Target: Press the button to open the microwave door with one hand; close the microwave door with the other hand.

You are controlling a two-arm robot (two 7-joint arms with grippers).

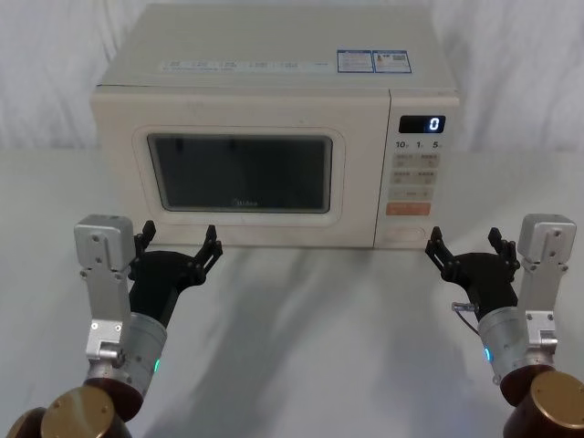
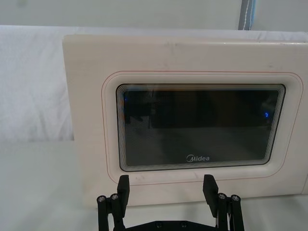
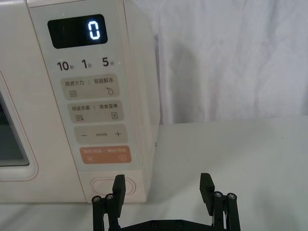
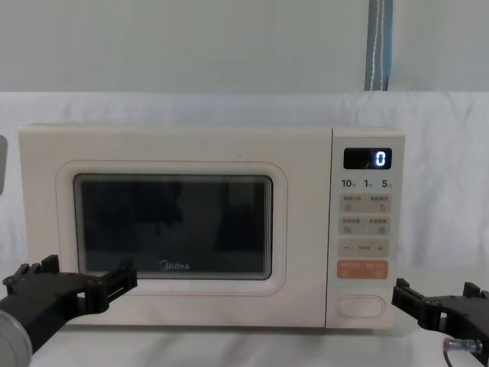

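White cloth covers the surface where the microwave door point(image 1: 239, 173) sits closed, the button point(image 3: 107, 185) unpressed: nothing is done yet. Right gripper point(image 1: 465, 246), jaws spread, hovers near the button; left gripper point(image 1: 178, 239), jaws spread, faces the door.

Midea on the microwave door point(image 2: 202, 57); display point(image 3: 77, 31) reads 0

A lab-like test setup: white cloth-draped table point(image 1: 301, 365) and white backdrop point(image 4: 191, 46).

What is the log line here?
cream microwave door: shut | pill-shaped cream button: unpressed | left claw: open | right claw: open
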